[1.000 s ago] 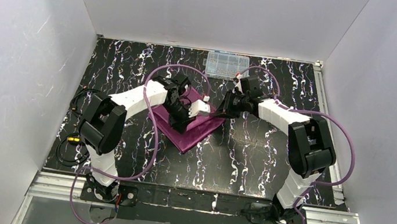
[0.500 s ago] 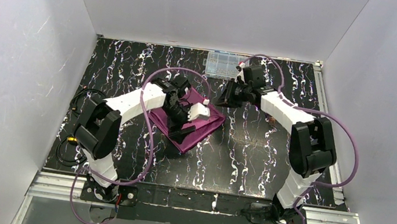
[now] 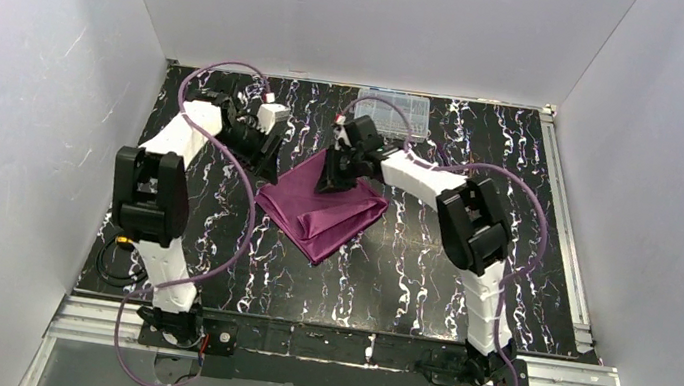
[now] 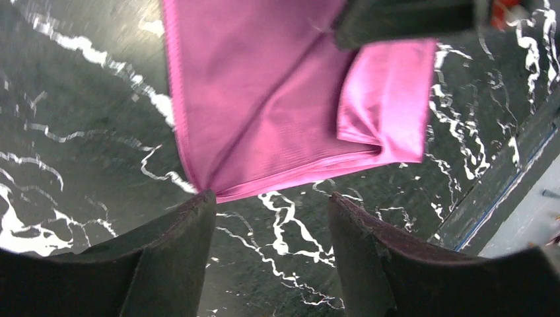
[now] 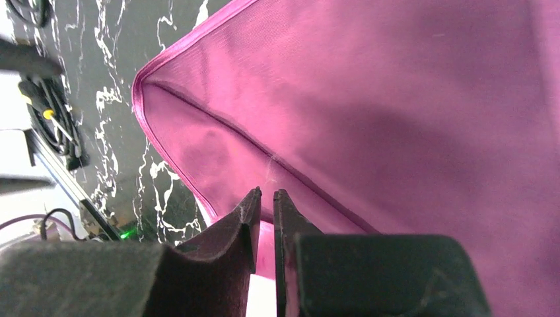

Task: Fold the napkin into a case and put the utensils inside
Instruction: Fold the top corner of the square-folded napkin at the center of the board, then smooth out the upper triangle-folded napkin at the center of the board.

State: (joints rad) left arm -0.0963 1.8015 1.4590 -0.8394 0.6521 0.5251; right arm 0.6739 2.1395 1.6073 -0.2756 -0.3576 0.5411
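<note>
Left arm stretches forward, hand (image 4: pixel 271 198) spread empty beside the plum-purple cloth napkin (image 3: pixel 320 215); right arm crosses inward, hand (image 5: pixel 265 193) pressed nearly together over it.

High rear view over the table (image 3: pixel 429 266); both wrist views close above the napkin (image 3: pixel 320 212)

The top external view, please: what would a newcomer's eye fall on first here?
The plum-purple napkin, folded and lying in the middle of the black, white-veined table, stands out first. At its far side, the left end effector hangs open by one corner, and the right end effector sits nearly closed just above the cloth. A clear plastic box sits at the table's far edge.
</note>
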